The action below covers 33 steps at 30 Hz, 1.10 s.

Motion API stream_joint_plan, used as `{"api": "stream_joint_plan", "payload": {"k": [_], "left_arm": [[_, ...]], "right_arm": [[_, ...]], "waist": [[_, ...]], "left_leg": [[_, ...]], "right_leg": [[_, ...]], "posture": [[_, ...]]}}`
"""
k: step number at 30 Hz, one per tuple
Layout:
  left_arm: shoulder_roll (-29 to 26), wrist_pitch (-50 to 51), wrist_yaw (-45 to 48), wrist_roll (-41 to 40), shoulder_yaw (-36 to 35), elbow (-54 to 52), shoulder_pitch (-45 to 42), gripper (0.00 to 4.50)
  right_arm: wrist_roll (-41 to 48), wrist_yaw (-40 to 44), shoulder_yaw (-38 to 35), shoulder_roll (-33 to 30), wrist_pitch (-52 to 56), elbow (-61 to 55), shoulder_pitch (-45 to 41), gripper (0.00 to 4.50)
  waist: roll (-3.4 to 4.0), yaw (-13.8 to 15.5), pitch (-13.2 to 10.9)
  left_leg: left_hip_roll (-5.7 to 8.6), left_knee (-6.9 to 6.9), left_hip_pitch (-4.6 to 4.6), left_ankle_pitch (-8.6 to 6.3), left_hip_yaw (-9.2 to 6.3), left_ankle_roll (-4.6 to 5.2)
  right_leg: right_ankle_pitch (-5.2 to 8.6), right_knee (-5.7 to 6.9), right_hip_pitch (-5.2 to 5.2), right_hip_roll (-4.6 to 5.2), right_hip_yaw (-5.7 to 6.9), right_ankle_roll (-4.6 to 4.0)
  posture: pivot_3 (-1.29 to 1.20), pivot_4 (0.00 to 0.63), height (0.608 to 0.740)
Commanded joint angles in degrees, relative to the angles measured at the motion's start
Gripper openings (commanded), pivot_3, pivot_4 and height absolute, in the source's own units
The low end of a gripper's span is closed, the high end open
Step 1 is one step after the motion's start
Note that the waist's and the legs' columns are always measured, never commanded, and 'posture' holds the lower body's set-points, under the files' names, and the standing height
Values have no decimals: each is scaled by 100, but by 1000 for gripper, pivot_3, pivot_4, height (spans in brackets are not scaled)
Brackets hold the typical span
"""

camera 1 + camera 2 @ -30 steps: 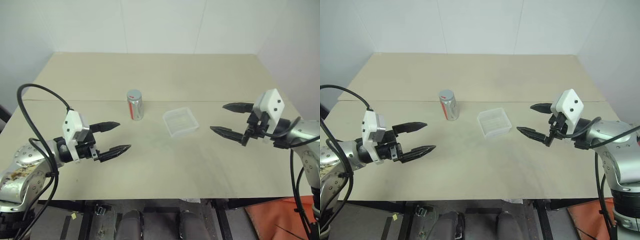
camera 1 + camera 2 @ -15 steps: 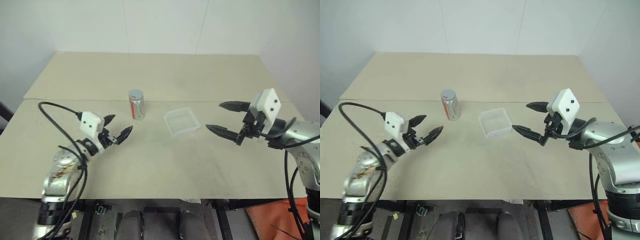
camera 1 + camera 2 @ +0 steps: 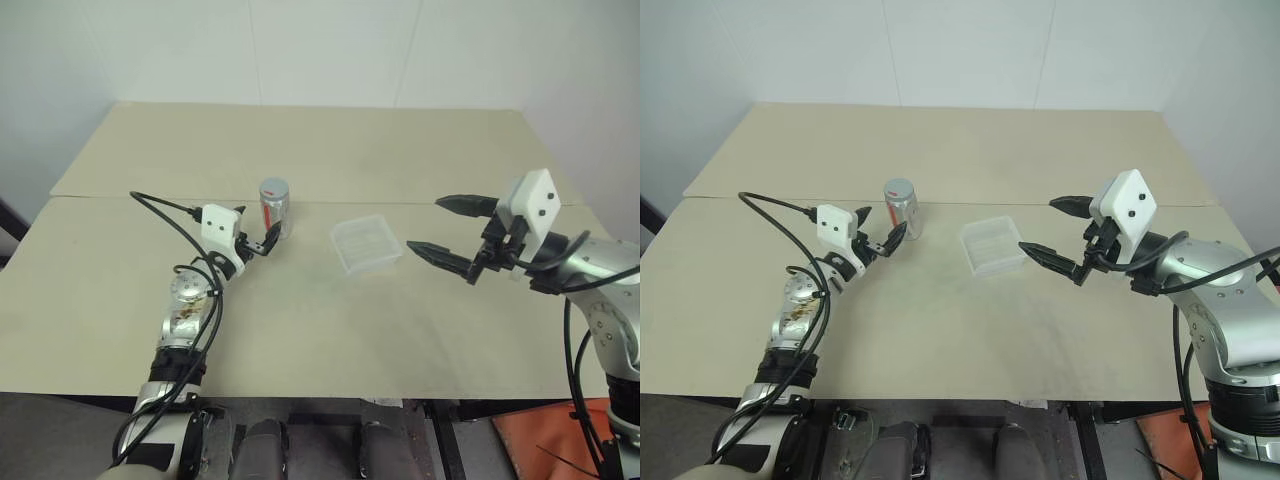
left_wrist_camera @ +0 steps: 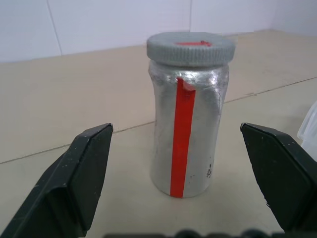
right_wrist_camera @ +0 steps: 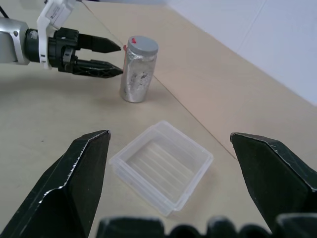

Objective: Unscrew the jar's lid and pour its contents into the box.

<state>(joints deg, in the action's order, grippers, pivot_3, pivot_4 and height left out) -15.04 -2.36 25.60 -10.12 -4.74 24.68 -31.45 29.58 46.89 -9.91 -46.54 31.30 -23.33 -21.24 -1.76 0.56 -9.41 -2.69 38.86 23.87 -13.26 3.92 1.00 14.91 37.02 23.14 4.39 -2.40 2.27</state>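
- Left eye view: left gripper (image 3: 262,240) now extended across the desk (image 3: 320,330) to just beside the jar (image 3: 274,208), from a spot well short of it a second ago; jaws spread wide, not touching.
- Left wrist view: jar upright between the spread fingers (image 4: 84,173), lid (image 4: 190,48) screwed on, red mark on top; likely the approach to a first grasp.
- Right gripper (image 3: 1048,232) held near the box (image 3: 991,245), nearly unmoved, jaws spread, holding nothing.
- Box empty, beside the jar on the desk, apart from it.
- Contents not discernible through the silvery jar wall; possibly hidden by the label.
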Motion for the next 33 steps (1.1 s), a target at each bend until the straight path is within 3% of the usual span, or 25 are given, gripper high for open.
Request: {"api": "stream_joint_plan", "payload": {"k": [1,14,17,22,23,29,33], "left_arm": [[60,-391,-65,139,26,356,-333,4477],[302,-1258,-302,413,-7,2326,-1410,4477],[291,-1474,-430,498,-6,2662,-1597,3914],[311,-1646,-441,581,26,2935,-1678,2246],[314,-1648,-416,597,43,2909,-1637,1931],[68,-1231,135,453,104,2076,-1293,1918],[-624,3,1306,-39,151,458,-897,1918]], "right_arm": [[127,-108,-248,-31,42,-271,5,4500],[219,-151,-290,-81,77,-386,92,4500],[248,-147,-338,-92,103,-449,149,4500],[288,-183,-378,-90,150,-523,208,4500],[301,-186,-381,-83,154,-535,210,4500],[414,-144,-304,-58,181,-641,184,4500],[542,-119,-143,56,180,-605,-55,4500]], "waist": [[0,3,0],[-3,3,-2],[-3,6,-2],[-3,4,-2],[-3,2,-2],[-3,-27,-2],[-3,-91,-2]], "left_leg": [[0,0,0,0,0,0],[3,1,4,0,-1,0],[4,1,7,0,-1,0],[5,2,11,0,-3,0],[5,3,11,0,-3,0],[5,2,12,0,-3,0],[1,3,19,1,-3,-2]], "right_leg": [[0,0,0,0,0,0],[-1,-1,0,0,3,2],[-1,-2,3,0,4,2],[-1,-3,3,1,5,3],[-1,-2,3,1,6,3],[-1,-2,6,0,6,3],[-1,2,12,-2,6,3]], "posture": [[0,150,740],[0,150,740],[0,150,740],[0,150,740],[0,150,740],[0,150,740],[0,150,740]]}}
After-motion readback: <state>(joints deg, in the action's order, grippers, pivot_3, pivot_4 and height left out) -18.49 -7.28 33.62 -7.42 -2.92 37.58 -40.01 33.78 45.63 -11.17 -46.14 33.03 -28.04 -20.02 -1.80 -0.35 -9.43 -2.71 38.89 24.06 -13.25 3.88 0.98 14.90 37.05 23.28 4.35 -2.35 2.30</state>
